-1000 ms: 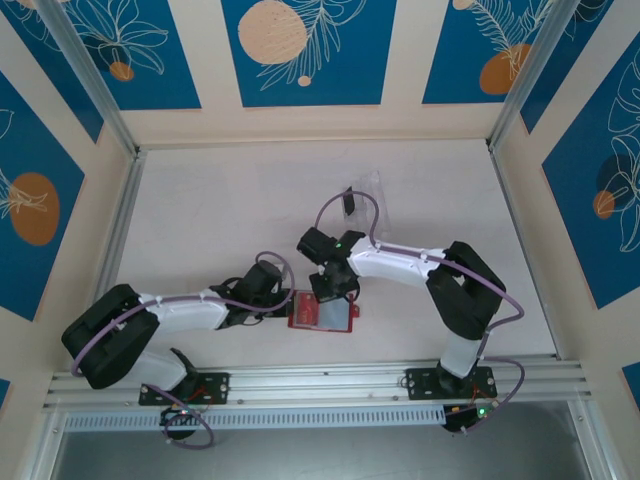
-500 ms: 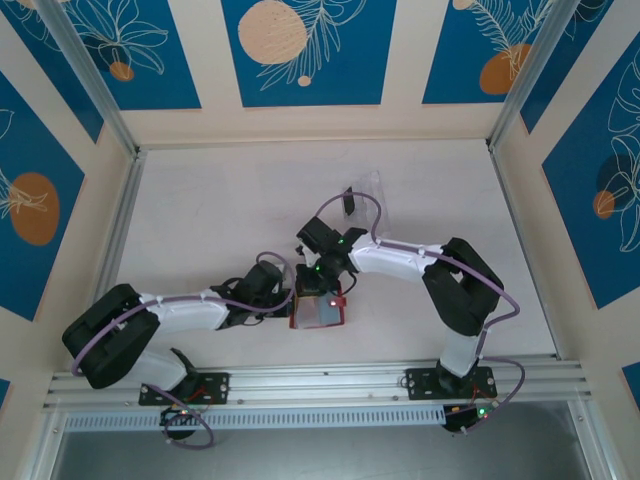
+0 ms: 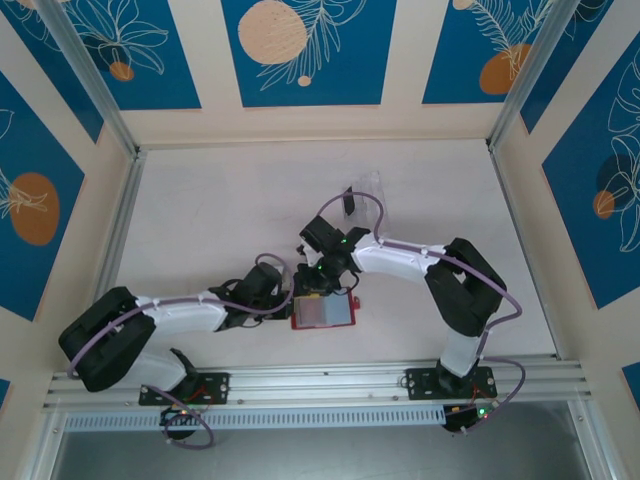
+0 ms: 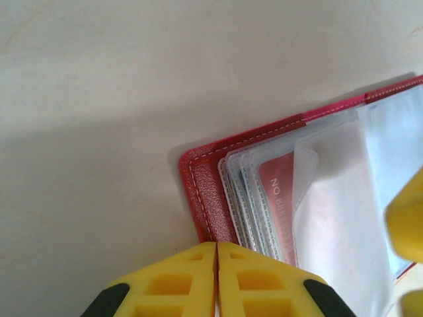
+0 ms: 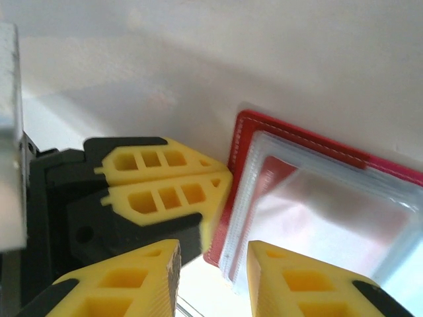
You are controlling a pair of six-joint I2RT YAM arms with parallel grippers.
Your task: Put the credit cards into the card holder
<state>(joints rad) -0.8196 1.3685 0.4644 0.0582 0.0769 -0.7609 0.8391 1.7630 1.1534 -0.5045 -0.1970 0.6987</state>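
Reopened flat, card holder (image 3: 323, 312) shows red card (image 4: 281, 191) sleeved; left end effector (image 4: 217, 254) pinches its edge, right end effector (image 5: 213, 264) parted, empty.

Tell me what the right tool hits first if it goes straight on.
Most likely the card holder: the right tool, fingers apart, points at its near red corner. The shut left tool sits just left of that line, so clearance there is unclear.

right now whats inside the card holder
The card holder holds clear sleeves, a red card tucked in one. Layers hide most of it; other cards cannot be told.
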